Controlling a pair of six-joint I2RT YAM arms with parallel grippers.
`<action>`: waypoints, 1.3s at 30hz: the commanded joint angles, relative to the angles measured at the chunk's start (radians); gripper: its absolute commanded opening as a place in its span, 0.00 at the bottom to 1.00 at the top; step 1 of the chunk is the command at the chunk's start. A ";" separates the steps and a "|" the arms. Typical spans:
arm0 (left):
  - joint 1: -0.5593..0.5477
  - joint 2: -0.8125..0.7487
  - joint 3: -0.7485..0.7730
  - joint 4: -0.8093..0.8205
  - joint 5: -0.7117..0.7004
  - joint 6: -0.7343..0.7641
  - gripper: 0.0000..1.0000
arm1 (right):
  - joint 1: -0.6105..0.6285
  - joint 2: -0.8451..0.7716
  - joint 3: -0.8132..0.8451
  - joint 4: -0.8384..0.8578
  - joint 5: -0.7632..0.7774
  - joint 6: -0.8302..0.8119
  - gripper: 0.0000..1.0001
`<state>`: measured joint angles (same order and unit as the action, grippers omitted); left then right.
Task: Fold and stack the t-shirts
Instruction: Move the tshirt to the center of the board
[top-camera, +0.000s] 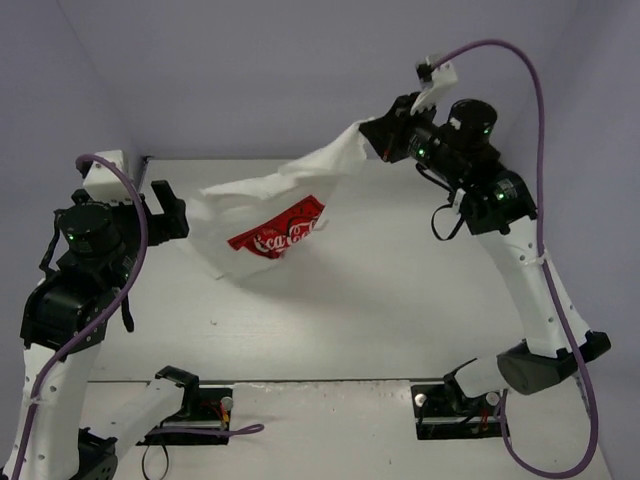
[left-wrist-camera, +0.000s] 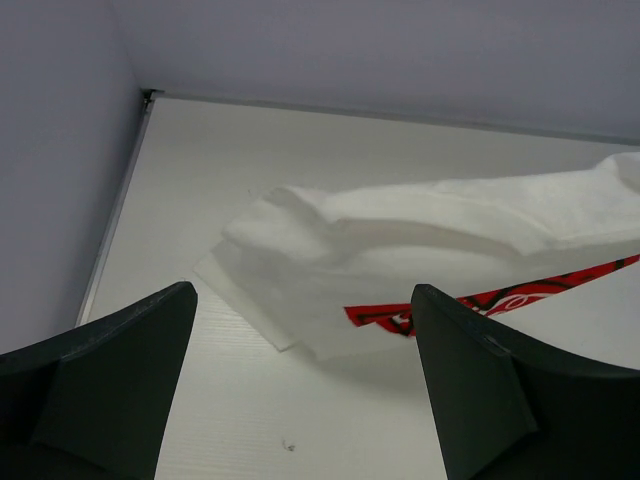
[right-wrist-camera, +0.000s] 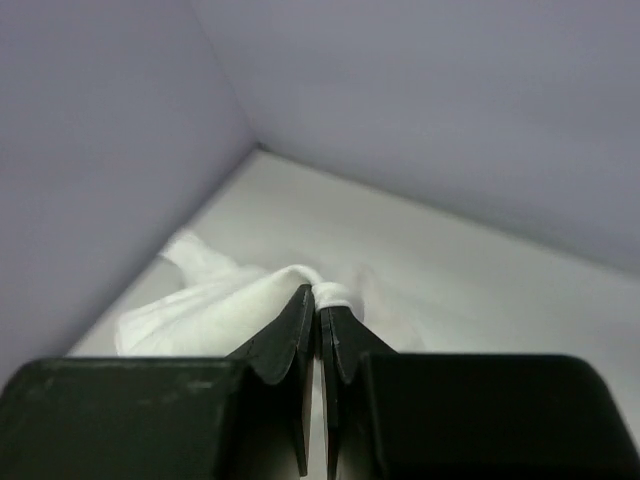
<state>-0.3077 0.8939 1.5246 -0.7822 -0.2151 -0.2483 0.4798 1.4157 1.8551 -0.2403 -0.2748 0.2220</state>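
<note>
A white t-shirt (top-camera: 270, 215) with a red Coca-Cola print (top-camera: 278, 232) hangs stretched from the table up to the right. My right gripper (top-camera: 372, 137) is shut on one edge of the t-shirt and holds it high above the table; in the right wrist view the white cloth (right-wrist-camera: 335, 294) is pinched between the closed fingers. My left gripper (top-camera: 170, 215) is open and empty just left of the shirt's lower end. In the left wrist view the t-shirt (left-wrist-camera: 420, 250) lies ahead of the open fingers (left-wrist-camera: 470, 390), its lower corner on the table.
The white table (top-camera: 330, 320) is bounded by purple walls at the back and sides. The back left corner (left-wrist-camera: 148, 95) is near the shirt. The arm bases (top-camera: 190, 410) stand at the near edge.
</note>
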 joint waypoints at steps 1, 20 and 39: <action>-0.004 0.020 -0.055 0.036 0.038 -0.026 0.85 | -0.014 -0.102 -0.281 0.057 0.238 -0.037 0.00; -0.030 0.363 -0.482 0.334 0.262 0.114 0.85 | -0.261 0.067 -0.858 0.125 0.325 0.195 0.31; -0.068 0.686 -0.433 0.534 0.323 0.402 0.66 | -0.018 -0.062 -0.829 0.137 0.129 -0.185 0.22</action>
<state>-0.3607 1.6027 1.0980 -0.3313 0.0794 0.0820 0.4551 1.3292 1.0283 -0.1313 -0.0784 0.1066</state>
